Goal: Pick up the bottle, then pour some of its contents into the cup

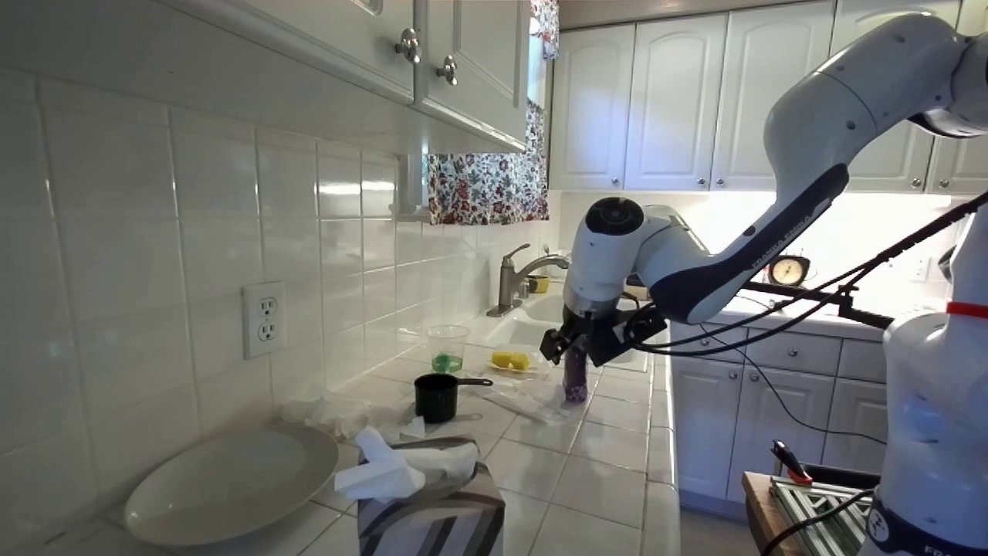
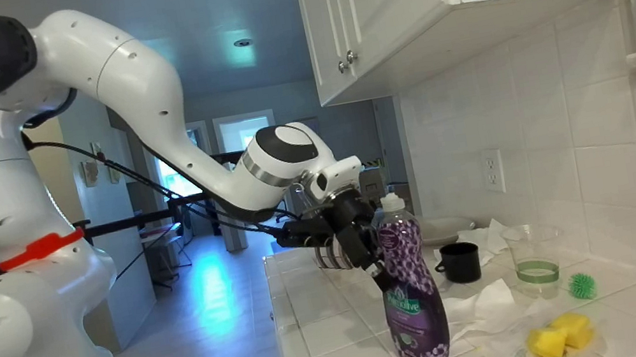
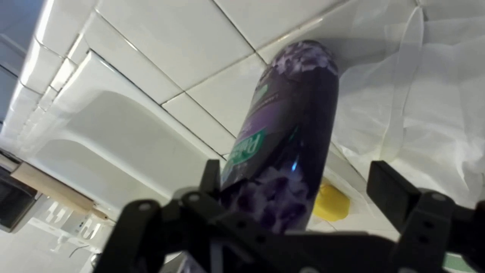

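wrist view: the tool (image 3: 295,180) stands wide, its two fingers (image 3: 394,193) well apart, with the one purple palmolive bottle (image 3: 291,121) showing between them. one finger lies right at the bottle's edge, and whether it touches cannot be told; the other stands clear of it. the bottle is upright on the tiled table (image 2: 349,348), near the white sink (image 3: 132,144); in an exterior view a single white cap (image 2: 392,202) shows at its top. one black measuring cup (image 1: 436,401) stands upright on the table in both exterior views, apart from the bottle, its one handle (image 1: 475,381) sticking out to the side. counted further, there is one clear plastic cup (image 2: 533,249) with a green band (image 2: 538,278) low on it, one spiky green ball (image 2: 582,286) near that cup, and two yellow pieces (image 2: 548,342) lying together. in an exterior view there are also one large white plate (image 1: 239,483), one striped tissue box (image 1: 432,529) with white tissue (image 1: 386,472) at its top, one faucet (image 1: 507,282) and one electrical outlet (image 1: 265,319). crumpled white sheets (image 2: 485,309) lie just beside the bottle; how many cannot be told. floral curtain cloth (image 1: 486,193) shows in both exterior views.
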Robot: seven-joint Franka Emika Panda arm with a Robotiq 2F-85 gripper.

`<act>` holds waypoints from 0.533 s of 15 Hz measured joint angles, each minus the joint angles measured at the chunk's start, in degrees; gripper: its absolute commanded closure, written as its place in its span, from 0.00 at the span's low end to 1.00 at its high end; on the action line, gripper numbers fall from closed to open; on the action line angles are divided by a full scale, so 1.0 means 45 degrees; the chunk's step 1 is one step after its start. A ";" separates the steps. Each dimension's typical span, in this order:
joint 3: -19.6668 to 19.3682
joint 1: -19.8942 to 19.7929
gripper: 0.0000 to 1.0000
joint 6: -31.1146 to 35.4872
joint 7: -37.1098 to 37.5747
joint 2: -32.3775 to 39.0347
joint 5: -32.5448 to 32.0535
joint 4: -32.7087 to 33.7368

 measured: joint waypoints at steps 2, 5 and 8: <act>-0.0177 0.0122 0.00 -0.0184 0.0137 0.0042 -0.0044 0.0005; -0.0466 0.0145 0.00 -0.0282 0.0222 0.0043 -0.0217 0.0027; -0.0689 0.0166 0.34 -0.0280 0.0222 0.0043 -0.0228 0.0108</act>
